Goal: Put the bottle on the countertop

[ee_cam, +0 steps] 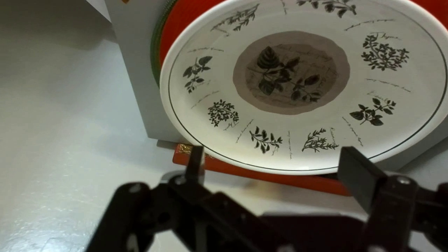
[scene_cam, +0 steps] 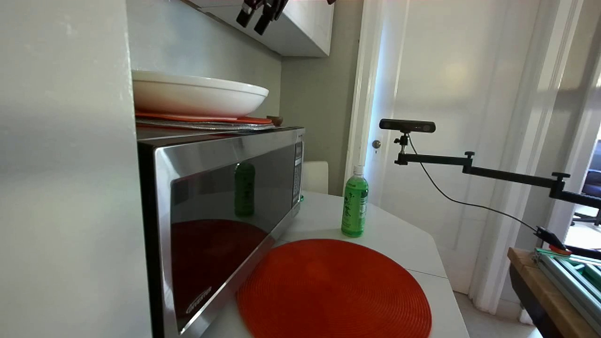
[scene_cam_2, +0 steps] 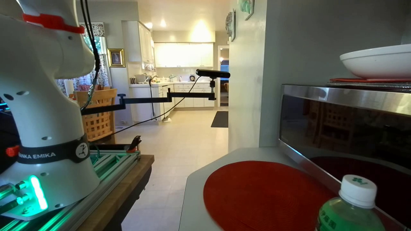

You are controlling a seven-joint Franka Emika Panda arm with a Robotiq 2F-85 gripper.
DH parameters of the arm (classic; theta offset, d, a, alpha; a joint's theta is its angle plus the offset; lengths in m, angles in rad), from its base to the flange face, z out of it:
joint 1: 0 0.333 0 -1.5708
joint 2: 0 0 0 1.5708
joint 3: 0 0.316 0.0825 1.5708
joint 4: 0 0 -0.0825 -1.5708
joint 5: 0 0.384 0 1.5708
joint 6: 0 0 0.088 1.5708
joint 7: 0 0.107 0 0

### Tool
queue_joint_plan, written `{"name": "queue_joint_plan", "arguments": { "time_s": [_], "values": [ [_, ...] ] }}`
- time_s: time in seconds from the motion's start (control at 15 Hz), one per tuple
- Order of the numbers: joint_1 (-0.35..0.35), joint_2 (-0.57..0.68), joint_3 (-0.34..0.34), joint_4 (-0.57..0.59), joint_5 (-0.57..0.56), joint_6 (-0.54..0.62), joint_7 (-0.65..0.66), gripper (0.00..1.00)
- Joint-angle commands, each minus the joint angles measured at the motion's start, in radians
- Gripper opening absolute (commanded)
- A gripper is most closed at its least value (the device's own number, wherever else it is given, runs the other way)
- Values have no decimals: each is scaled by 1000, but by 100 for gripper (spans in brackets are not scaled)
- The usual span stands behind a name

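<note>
In an exterior view, the translucent green plastic bottle with a white cap point(scene_cam: 354, 206) stands upright on the white angular desk point(scene_cam: 401, 239), just beside the round red woven mat point(scene_cam: 333, 291) and apart from the silver-and-black microwave oven point(scene_cam: 220, 202). The black two-fingered hand point(scene_cam: 252, 24) hangs high up, well apart from the bottle, seen against the white overhead cupboard point(scene_cam: 310, 26). If the desk is the countertop meant, I judge the placing done, with only the hand left to be drawn away; if another surface is meant, the grasp is yet to be made. A wide white ceramic dish point(scene_cam: 197, 94) rests on red and silver mats point(scene_cam: 256, 120) atop the oven, the likeliest thing to be knocked on a low path.

In an exterior view, the white robot arm point(scene_cam_2: 48, 109) stands across a gap from the desk, its hand out of sight. A black bar-shaped camera point(scene_cam_2: 213, 73) on a jointed bracket point(scene_cam_2: 191, 95) reaches over that gap and could catch a wide swing.

In the wrist view, the hand's jaws are spread wide and hold nothing. The dish, printed inside with dark herb sprigs, lies beyond them; how near, I cannot tell. The next move, by my reading, calls for going sideways and lower, with no need to rise above the dish first.
</note>
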Motion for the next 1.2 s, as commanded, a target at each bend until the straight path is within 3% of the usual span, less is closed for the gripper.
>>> {"name": "queue_joint_plan", "arguments": {
  "time_s": [0.0,0.07,0.67,1.13],
  "values": [
    [-13,57,9,98,33,-70,-61,71],
    [-15,69,10,112,34,-75,-67,69],
    [-18,114,13,162,29,-110,-81,1],
    [-21,118,13,169,29,-127,-95,0]
  ]
}}
